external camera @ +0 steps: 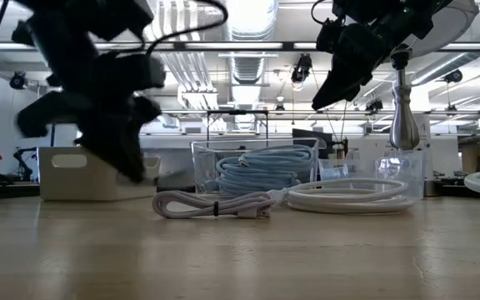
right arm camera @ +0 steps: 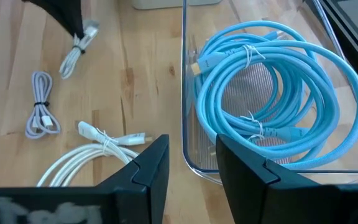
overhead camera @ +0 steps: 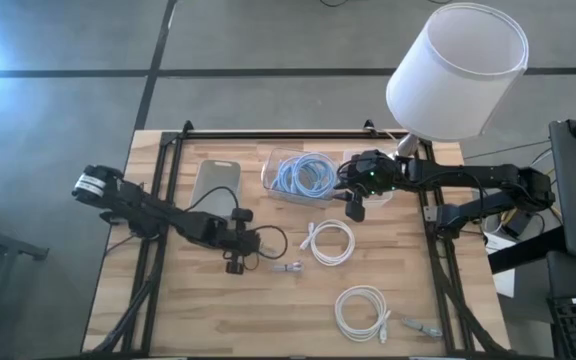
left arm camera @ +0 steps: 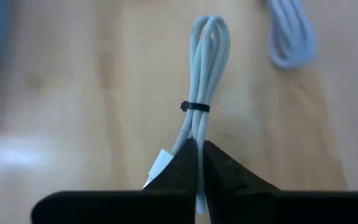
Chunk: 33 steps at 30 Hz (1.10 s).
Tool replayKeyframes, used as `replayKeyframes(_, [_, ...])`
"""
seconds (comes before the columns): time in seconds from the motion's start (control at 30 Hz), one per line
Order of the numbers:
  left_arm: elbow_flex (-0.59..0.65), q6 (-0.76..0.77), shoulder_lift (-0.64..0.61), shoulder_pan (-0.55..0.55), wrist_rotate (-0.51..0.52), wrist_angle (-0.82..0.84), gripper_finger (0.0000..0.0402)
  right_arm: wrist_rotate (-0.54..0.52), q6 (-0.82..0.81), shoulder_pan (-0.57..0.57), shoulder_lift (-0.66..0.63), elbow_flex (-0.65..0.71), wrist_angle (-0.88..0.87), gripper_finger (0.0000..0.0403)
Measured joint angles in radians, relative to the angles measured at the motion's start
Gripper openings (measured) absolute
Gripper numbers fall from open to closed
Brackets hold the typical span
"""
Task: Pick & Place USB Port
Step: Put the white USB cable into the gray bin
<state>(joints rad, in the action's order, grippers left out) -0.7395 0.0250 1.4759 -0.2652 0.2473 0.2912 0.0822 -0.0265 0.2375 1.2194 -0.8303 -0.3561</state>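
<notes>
Two-arm table scene, cable pick-and-place. Your left gripper (left arm camera: pixel 199 163) was just above table level near the middle of the wooden table (overhead camera: pixel 228 320), its fingers pressed together on one end of the small bundled USB cable (left arm camera: pixel 202 81). The bundle was folded into a narrow loop and held by a dark tie (left arm camera: pixel 195 107) about halfway along, which is why it stayed as one stiff strand rather than spreading. In the low view this bundle (external camera: pixel 215 205) was clear of the wood, so the grip appeared made and the lift already begun.

Your right gripper (right arm camera: pixel 191 165) hovered above the near rim of the clear container (right arm camera: pixel 185 93), fingers apart and holding nothing. It seemed parked there, above the likely drop zone but out of the left arm's way. The container already held the coiled blue cable (right arm camera: pixel 272 93), filling most of its floor; any added bundle would probably have to sit on top of that coil.

Other items on the table were a white coiled cable (overhead camera: pixel 330 242) just beside the container, a second white coil (overhead camera: pixel 361 312) nearer the front edge, a grey tray (overhead camera: pixel 216 184) left of the container, and a lamp with white shade (overhead camera: pixel 456 70) at the back right corner.
</notes>
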Motion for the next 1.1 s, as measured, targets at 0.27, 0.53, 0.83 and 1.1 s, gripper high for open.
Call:
replayKeyframes(0.27, [-0.167,0.065,-0.044,0.004,0.336,0.286,0.0026,0.000,0.000,0.000,0.000,0.000,-0.001,0.0117])
replayKeyframes(0.53, [-0.239,0.334,-0.162,0.025,0.497,0.595,0.0020,0.001,0.000,-0.016,0.002,0.000,-0.002,0.0120])
replayKeyframes(0.83, [-0.188,0.237,-0.356,0.178,0.380,0.815,0.0020,0.002,0.000,-0.018,0.002,0.000,0.002,0.0113])
replayKeyframes(1.1, [-0.073,-0.080,-0.350,0.450,0.237,0.744,0.0021,0.005,0.006,-0.018,0.002,-0.012,0.005,0.0111])
